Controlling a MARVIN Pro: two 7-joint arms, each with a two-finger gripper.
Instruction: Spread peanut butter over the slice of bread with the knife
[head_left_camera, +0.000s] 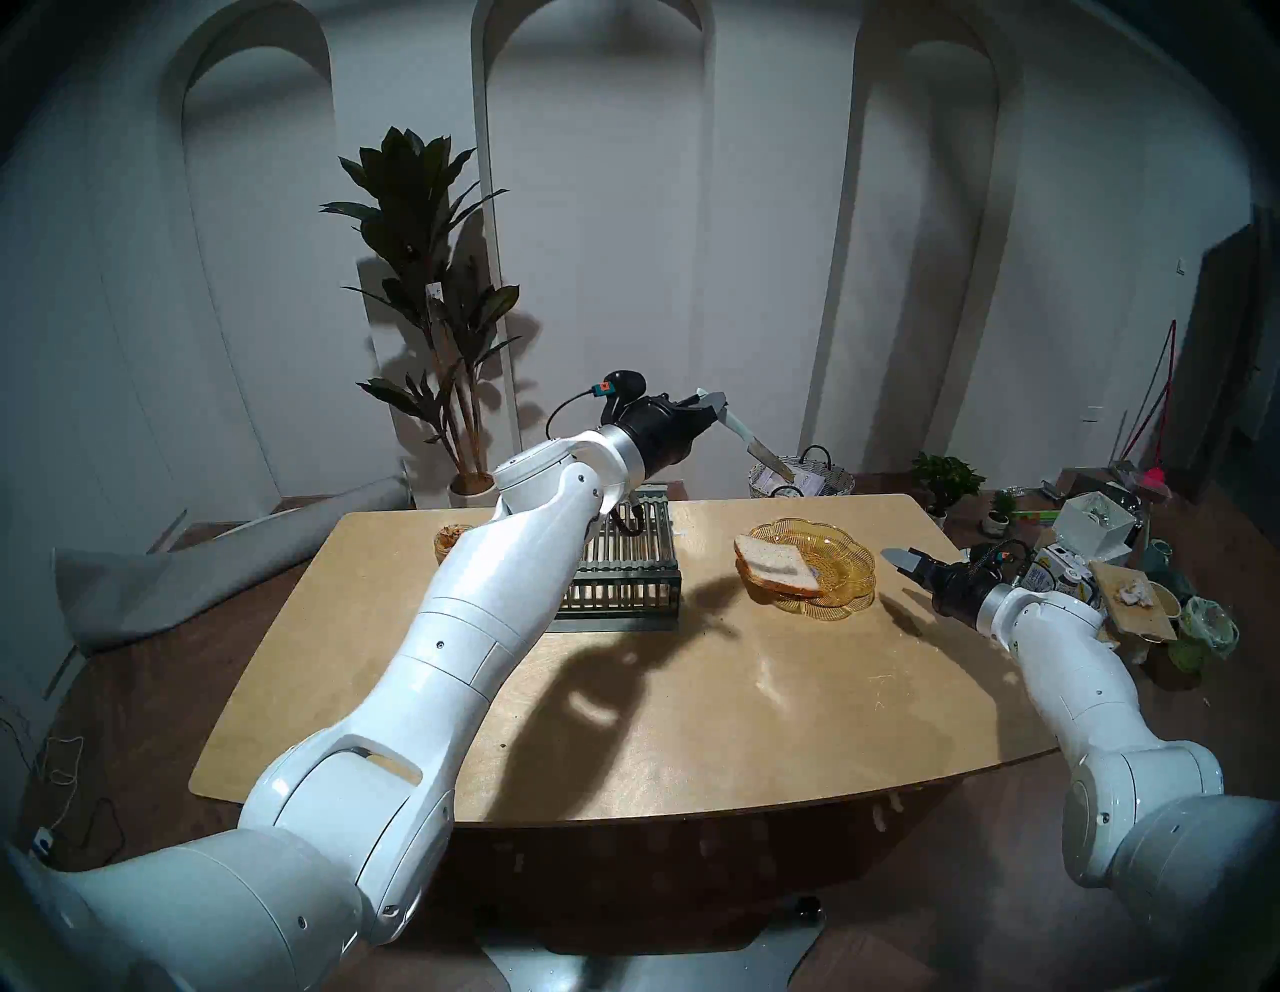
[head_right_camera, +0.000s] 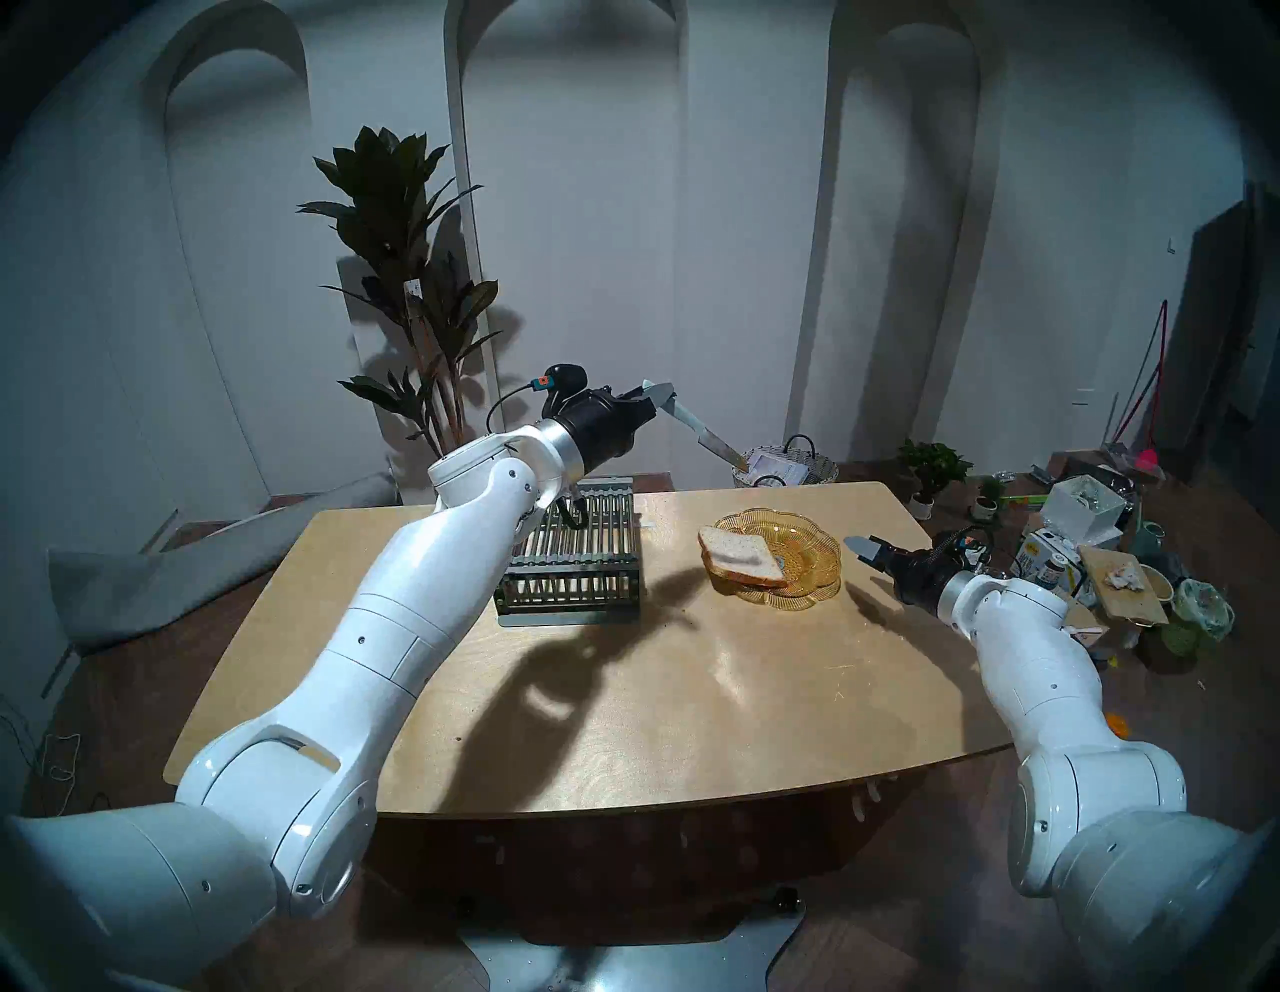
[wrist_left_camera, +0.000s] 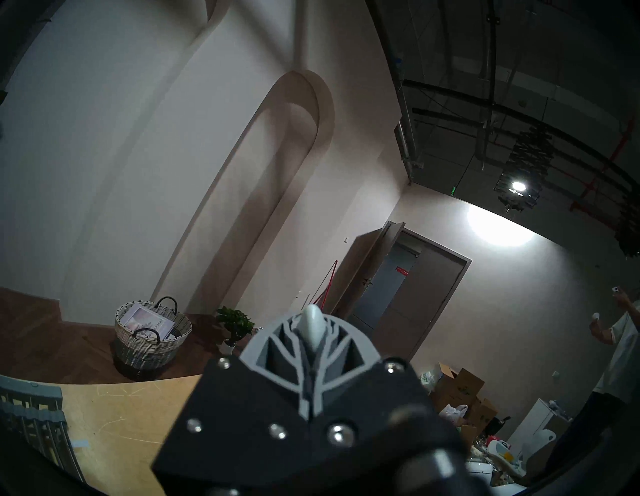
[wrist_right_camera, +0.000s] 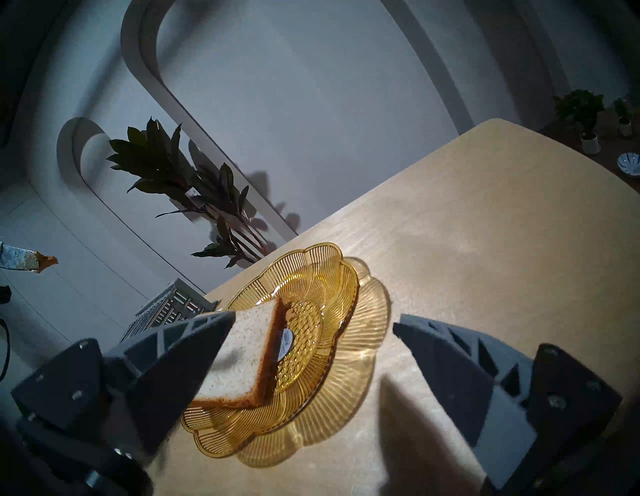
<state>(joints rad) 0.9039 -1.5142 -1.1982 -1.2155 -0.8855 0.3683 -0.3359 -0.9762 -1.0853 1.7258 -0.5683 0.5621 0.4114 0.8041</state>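
From the head views, the left gripper (head_left_camera: 710, 405) is clamped on the knife (head_left_camera: 758, 447), raised above the slice of bread (head_left_camera: 779, 564), whose pale crumb looks bare: spreading seems not yet begun. The peanut butter (head_left_camera: 450, 537) jar sits behind that arm.

The left wrist view shows grey ribbed fingers pinching the smooth handle.

In the right wrist view, the right gripper (wrist_right_camera: 308, 332) gapes empty just beside the amber scalloped plate (wrist_right_camera: 346, 273); the blade tip carries tan paste.
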